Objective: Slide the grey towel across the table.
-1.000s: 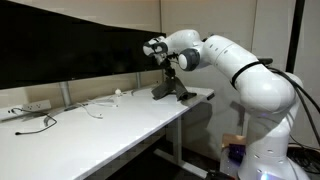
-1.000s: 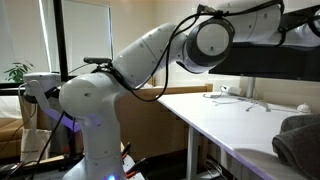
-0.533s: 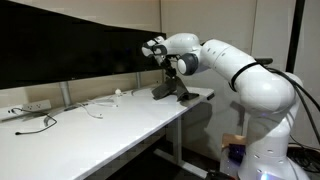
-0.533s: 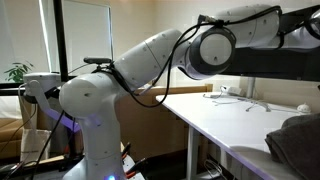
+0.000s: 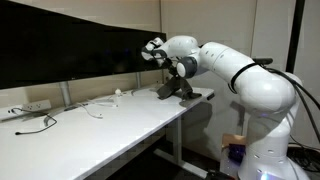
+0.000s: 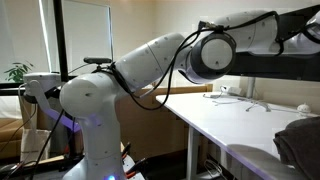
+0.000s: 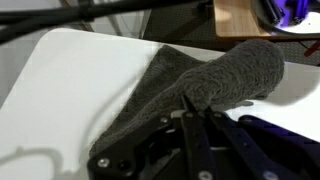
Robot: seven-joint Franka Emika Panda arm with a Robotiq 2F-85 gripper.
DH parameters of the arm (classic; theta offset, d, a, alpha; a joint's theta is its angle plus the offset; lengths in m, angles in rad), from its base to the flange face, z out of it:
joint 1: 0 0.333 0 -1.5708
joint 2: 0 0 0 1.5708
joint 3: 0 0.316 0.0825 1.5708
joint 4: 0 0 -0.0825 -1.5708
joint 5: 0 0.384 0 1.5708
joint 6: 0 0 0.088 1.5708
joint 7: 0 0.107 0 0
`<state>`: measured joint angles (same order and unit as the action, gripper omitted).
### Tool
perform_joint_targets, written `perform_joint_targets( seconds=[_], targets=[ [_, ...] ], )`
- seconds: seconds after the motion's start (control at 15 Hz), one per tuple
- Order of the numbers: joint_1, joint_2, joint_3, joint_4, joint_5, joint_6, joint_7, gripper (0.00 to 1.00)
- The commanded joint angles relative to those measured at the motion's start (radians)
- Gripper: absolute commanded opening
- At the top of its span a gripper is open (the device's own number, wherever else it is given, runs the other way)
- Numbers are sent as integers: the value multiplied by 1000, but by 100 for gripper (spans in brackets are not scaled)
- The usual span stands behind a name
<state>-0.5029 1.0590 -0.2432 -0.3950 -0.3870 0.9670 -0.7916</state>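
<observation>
Grey towel [image 7: 215, 80], soft rumpled folds, white table [image 7: 70, 90]

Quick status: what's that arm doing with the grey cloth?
Fingers shut on grey towel, pinching a fold. Towel bunched at table end. Cables lie farther along, clear of it.

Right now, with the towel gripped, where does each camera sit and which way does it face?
Exterior view: off the table's near end, looking along it to the grey towel; shows the whole arm and the gripper.
Exterior view: beside the robot's base, facing past it to the table; arm overhead, towel at lower right.
Wrist view: looks down on the towel; gripper shut on it.
Shared: all three show towel and table.
</observation>
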Motion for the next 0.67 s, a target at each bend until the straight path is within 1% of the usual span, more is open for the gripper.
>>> perform_joint_targets(
  seconds=[0.0, 0.13, 0.27, 0.33, 0.4, 0.47, 0.53, 0.6],
  targets=[
    [1, 17, -20, 35, -29, 23, -130, 5],
    [0, 20, -23, 42, -25, 26, -173, 5],
    [8, 4, -31, 11, -35, 28, -226, 5],
    [75, 27, -8, 13, -13, 9, -183, 5],
    [90, 16, -3, 15, -11, 1, -208, 5],
    [101, 0, 4, 22, -9, -3, -237, 32],
    [112, -29, 9, 33, -8, 2, -281, 34],
    [124, -96, 6, 0, -10, 37, -311, 39]
  ],
)
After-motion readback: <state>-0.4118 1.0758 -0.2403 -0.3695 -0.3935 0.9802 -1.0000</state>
